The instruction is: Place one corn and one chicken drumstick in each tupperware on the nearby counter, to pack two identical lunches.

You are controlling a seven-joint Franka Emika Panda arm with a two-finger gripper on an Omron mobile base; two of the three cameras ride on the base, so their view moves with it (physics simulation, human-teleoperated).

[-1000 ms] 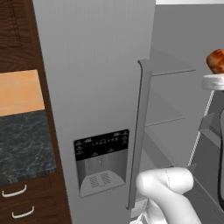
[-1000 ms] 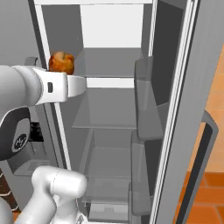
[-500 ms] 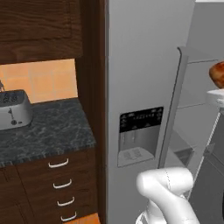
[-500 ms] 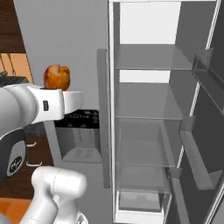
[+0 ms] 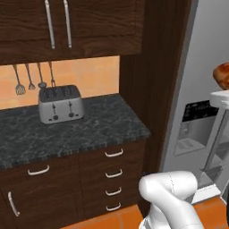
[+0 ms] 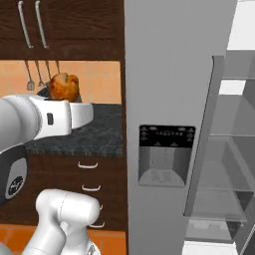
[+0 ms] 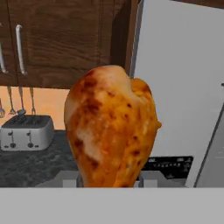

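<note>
A glossy reddish-brown chicken drumstick [image 7: 111,129] stands meaty end up in my gripper [image 7: 109,183], whose jaws are shut on its lower end and mostly hidden behind it. The same drumstick [image 6: 63,86] sits on top of my gripper [image 6: 64,99] at mid left of the right base view, and the drumstick [image 5: 222,75] shows at the right edge of the left base view. The black speckled counter [image 5: 85,129] lies ahead and to the left, well below the hand. The corn and the tupperware are out of view.
A steel toaster [image 5: 60,103] stands at the back of the counter under hanging utensils [image 5: 29,78]. Dark wood drawers [image 5: 114,179] sit below. The grey fridge door with dispenser [image 6: 167,154] rises to the right, and open fridge shelves [image 6: 226,164] lie beyond.
The whole picture has swung from the fridge interior to the counter and toaster, so the base has turned left. The drumstick stays in the gripper.
</note>
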